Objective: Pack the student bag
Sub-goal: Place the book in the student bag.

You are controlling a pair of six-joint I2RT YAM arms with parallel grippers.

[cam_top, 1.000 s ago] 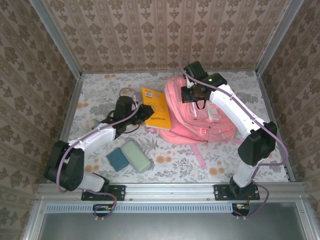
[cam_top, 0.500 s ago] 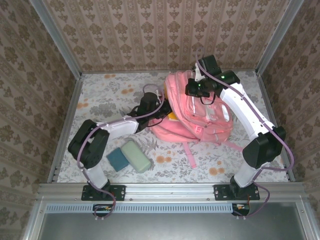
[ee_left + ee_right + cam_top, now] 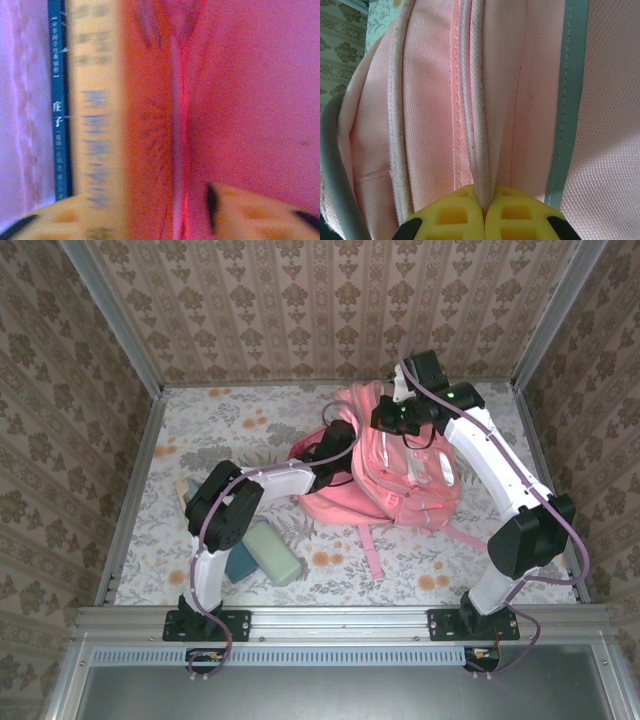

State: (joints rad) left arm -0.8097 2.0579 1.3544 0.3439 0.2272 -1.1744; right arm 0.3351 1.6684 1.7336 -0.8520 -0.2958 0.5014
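Right claw (image 3: pixel 392 420) sits on the upper edge of the student bag (image 3: pixel 405 475) in the overhead view, right of frame centre. The pink bag lies on the floral bench (image 3: pixel 230 420), its straps trailing toward the bottom of the frame. The left claw (image 3: pixel 340 443) is pushed against the bag's left side, its tips hidden among the pink folds. Below and to the left, beside the left arm, a pale green case (image 3: pixel 274 553) touches a blue block (image 3: pixel 240 562).

From the left wrist the picture is blurred. The left claw (image 3: pixel 167 220) has its yellow fingertips (image 3: pixel 260 212) set apart at the bottom corners, with a fair gap between them and the yellow spine of a book, reddish-pink bag cloth (image 3: pixel 240 100) and a seam showing in that gap. That book (image 3: pixel 95 125) and a thinner one with a dark blue spine run down the left of the frame.

From the right wrist, the right claw (image 3: pixel 484 202) is at the bottom centre, its two yellow tips pressed together on a narrow ridge of the bag's pink fabric (image 3: pixel 430 110). A grey trim stripe (image 3: pixel 566 100) runs down the right side, and patterned wallpaper (image 3: pixel 342 45) shows at the upper left.
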